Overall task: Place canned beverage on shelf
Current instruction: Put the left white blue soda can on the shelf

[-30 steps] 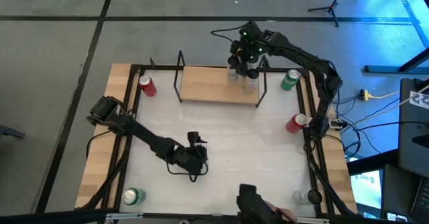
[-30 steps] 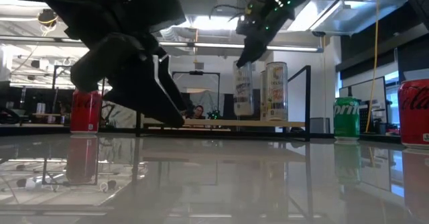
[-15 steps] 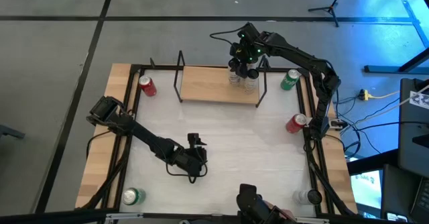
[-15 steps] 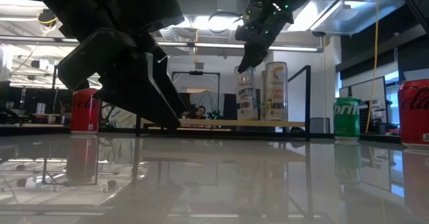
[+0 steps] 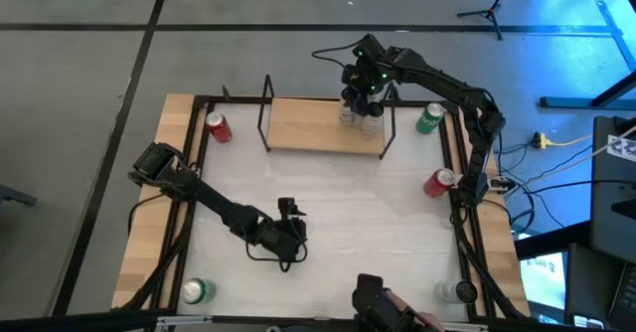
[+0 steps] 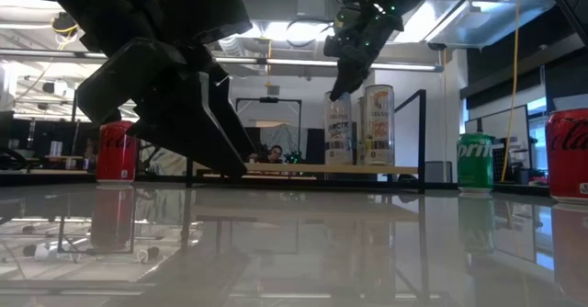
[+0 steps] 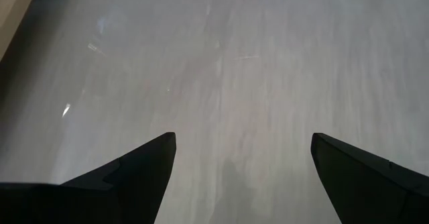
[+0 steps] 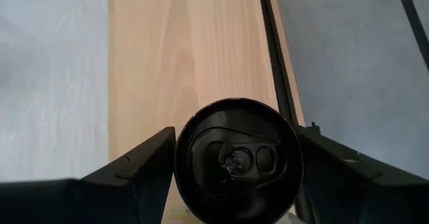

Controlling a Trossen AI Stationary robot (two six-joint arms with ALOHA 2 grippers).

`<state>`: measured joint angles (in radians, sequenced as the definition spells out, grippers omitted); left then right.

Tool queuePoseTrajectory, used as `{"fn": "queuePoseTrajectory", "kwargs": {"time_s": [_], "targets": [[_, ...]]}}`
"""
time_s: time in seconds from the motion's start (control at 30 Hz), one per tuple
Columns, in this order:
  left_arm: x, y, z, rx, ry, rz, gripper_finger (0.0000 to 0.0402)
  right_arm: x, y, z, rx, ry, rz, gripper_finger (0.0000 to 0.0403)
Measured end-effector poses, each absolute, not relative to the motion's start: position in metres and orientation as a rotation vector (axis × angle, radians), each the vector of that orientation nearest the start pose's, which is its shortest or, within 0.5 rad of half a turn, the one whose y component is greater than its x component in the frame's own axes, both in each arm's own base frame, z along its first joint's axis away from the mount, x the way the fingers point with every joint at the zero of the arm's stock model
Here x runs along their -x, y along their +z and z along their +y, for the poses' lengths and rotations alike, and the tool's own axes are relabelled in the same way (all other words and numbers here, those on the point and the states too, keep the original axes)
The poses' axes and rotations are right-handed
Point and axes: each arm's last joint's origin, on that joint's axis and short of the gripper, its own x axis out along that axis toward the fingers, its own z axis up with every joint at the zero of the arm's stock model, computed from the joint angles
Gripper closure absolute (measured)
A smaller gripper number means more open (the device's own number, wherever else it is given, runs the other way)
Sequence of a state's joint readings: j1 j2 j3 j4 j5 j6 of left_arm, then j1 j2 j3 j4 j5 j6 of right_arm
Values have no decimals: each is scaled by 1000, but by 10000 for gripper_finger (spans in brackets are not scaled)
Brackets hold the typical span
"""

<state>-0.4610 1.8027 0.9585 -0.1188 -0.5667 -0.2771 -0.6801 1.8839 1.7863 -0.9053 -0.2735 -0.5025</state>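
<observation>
near the tabletop's middle the left pincer hung just above bare white surface, fingers spread wide and empty. at twelve o'clock sat the shelf, its wood bare toward nine o'clock. toward its three o'clock end two tall slim cans stood upright, just beside each other. over the nearer one, the canned beverage, the right pincer stood from above, a finger on each side of the top. whether the fingers touched it or had let go could not be told. it stood on the board.

judged from its look, a smooth thin-walled metal cylinder, stiff enough if full but slippery and easily toppled, being tall. best taken across the upper body with a flat, moderate squeeze, clear of its neighbour.
</observation>
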Motion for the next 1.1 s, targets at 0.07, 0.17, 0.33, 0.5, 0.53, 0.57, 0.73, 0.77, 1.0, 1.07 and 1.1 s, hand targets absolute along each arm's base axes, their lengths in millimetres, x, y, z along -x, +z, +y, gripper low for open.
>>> {"fn": "queuePoseTrajectory", "kwargs": {"time_s": [0.07,0.17,0.33,0.5,0.53,0.57,0.73,0.77,1.0,1.07,1.1], "targets": [[-312,142,-138,-213,210,811,63,-317,310,-247,8,-151,959,125],[-312,142,-137,-213,212,811,63,-315,314,-246,11,-156,961,124],[-313,142,-137,-213,213,811,63,-309,326,-241,20,-165,937,123],[-313,142,-137,-213,213,811,63,-308,329,-239,8,-173,926,123],[-313,142,-137,-213,213,811,63,-308,330,-239,6,-174,925,123],[-313,142,-137,-213,213,811,63,-308,330,-239,6,-175,925,123],[-313,142,-137,-212,212,811,63,-308,330,-239,-5,-163,916,123],[-313,142,-137,-212,212,811,63,-308,330,-239,-19,-162,910,123],[-313,142,-137,-208,211,805,63,-310,326,-240,-27,-167,905,123],[-313,142,-137,-207,210,804,63,-310,322,-240,-31,-166,913,123],[-313,142,-137,-207,210,804,63,-310,320,-240,-34,-169,923,123]]}}
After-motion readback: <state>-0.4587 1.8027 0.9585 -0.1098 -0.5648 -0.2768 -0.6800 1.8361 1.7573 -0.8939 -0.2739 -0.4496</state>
